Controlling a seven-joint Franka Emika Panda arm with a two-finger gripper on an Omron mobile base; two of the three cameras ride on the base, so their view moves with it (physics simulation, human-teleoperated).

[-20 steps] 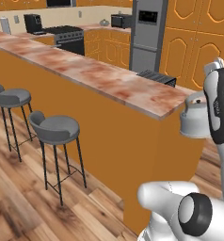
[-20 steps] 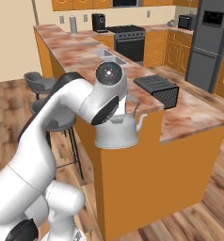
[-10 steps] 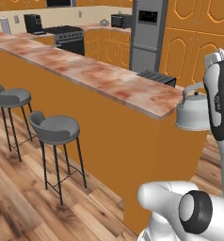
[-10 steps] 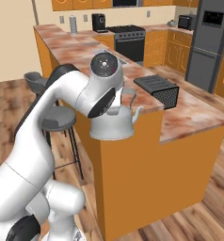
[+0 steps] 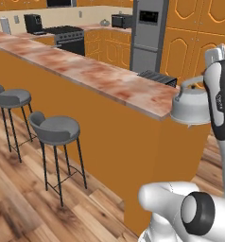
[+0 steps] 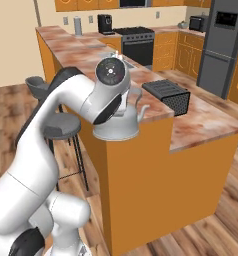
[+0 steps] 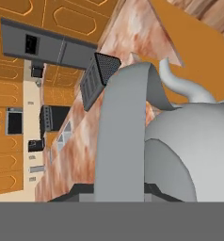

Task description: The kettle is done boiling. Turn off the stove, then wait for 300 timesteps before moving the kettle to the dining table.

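Orange cabinets line the far wall of this kitchen, with the stove (image 5: 67, 35) among them and a grey fridge (image 5: 150, 33) beside it. Nearer to me runs the long dining table (image 5: 100, 78) with its marbled red-brown top, two grey stools (image 5: 55, 130) standing along its left side and a black toaster (image 6: 172, 95) resting on the lower counter beside it, near the close end.

I have the kettle (image 6: 118, 125) in the air, hanging just off the near corner of the dining table, its base about level with the top and not yet over it as far as I can judge. From the hand camera, the gripper (image 7: 119, 190) is clamped narrow on the kettle's handle (image 7: 123, 136), which runs straight up from between the fingers, so the body hangs beside the hand with the spout (image 6: 141, 110) pointing toward the toaster. I hold it by the handle because the domed body is too wide and smooth for the fingers.

My reading is that the carry is nearly done. What remains is to bring the kettle in over the stone, short of the toaster, set it down flat, then let go.
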